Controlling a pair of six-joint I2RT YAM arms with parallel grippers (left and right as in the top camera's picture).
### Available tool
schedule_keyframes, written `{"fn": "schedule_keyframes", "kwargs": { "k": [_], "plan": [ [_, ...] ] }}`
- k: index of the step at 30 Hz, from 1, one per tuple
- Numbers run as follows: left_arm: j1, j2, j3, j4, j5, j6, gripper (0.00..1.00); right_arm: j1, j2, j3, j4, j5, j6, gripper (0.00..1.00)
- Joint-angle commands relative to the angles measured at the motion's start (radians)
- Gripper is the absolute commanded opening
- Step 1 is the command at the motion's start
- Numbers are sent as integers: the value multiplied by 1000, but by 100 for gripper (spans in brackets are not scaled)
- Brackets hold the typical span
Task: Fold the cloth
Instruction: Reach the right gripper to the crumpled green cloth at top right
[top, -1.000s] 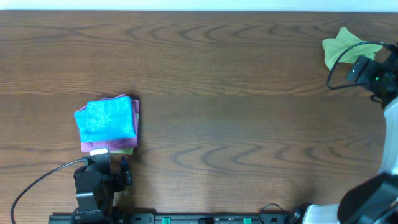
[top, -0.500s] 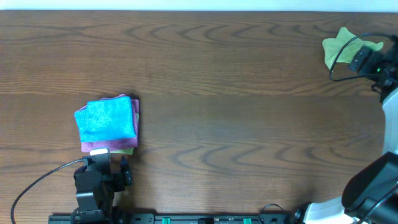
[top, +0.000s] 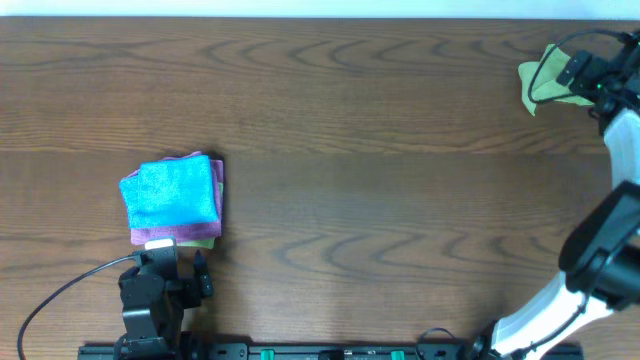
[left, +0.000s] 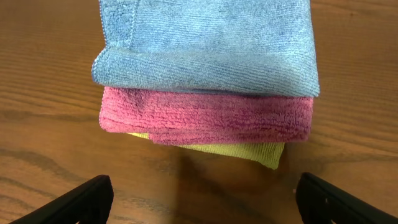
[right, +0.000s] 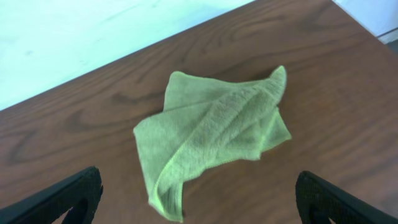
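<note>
- My right end effector (right: 202, 208) has its fingers spread wide apart and holds nothing.
- The crumpled light-green microfibre cloth (right: 211, 134) lies unfolded ahead of those fingers, at the upper right of the overhead frame, on the dark brown wooden tabletop (top: 350, 150).
- My left end effector (left: 208, 208) is also apart and empty at the lower left, near a stack: a folded blue cloth (left: 205, 43) on a magenta cloth (left: 205, 118) on a yellow-green cloth (left: 249, 152).
</note>
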Motion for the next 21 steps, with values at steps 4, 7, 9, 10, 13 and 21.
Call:
{"fn": "schedule_keyframes", "kwargs": {
  "k": [4, 7, 9, 10, 13, 21],
  "plan": [
    [3, -6, -34, -35, -14, -11, 95, 14, 126, 156, -13, 7, 83, 99],
    [3, -6, -34, -35, -14, -11, 95, 14, 171, 174, -10, 11, 130, 99],
    [3, -6, -34, -35, -14, -11, 95, 15, 201, 174, -3, 22, 150, 99],
    [3, -6, -34, -35, -14, -11, 95, 16, 214, 174, 0, 24, 158, 99],
    [3, -6, -34, -35, -14, -11, 95, 19, 246, 174, 4, 27, 167, 99],
    [3, -6, -34, -35, -14, -11, 95, 24, 315, 174, 33, 29, 194, 99]
  ]
}}
